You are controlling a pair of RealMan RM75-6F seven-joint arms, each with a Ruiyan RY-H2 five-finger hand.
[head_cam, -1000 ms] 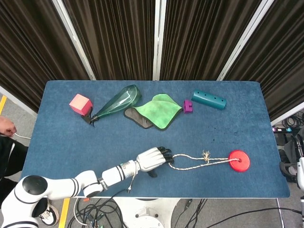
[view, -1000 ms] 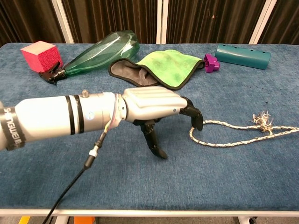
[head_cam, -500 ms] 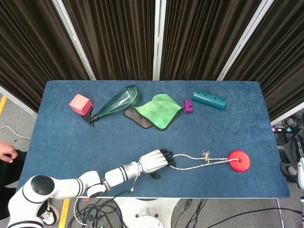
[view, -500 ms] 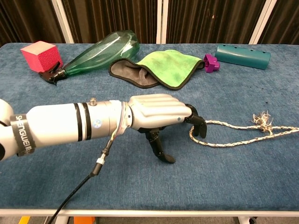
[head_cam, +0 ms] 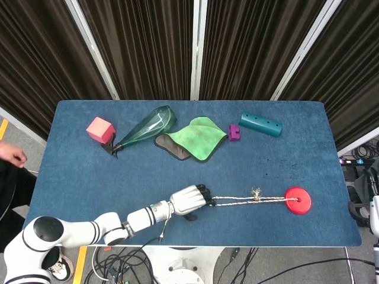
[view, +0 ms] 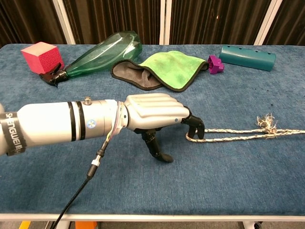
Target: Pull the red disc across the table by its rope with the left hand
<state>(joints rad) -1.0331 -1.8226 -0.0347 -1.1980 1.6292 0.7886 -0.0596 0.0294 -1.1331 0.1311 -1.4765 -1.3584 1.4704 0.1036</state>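
The red disc (head_cam: 298, 200) lies flat near the table's front right; the chest view does not show it. Its pale rope (head_cam: 249, 200) runs left from it as a narrow, nearly straight double strand (view: 238, 134), with a frayed knot (view: 267, 123) partway along. My left hand (head_cam: 190, 200) sits palm down at the rope's left end. Its dark fingertips (view: 195, 127) are curled down and hooked through the end of the loop. The thumb (view: 157, 149) props on the table apart from the rope. Only the head view shows part of my right hand, at its far right edge.
Along the back stand a pink cube (head_cam: 99, 129), a green bottle (head_cam: 148, 127) on its side, a green cloth (head_cam: 195, 137), a small purple piece (head_cam: 234, 132) and a teal block (head_cam: 260, 124). The table's front edge (head_cam: 237, 244) runs close behind my left forearm.
My left hand has drawn back to the left with its fingertips in the loop. The wide loop has been pulled flat and the rope is nearly taut. The disc has barely shifted.
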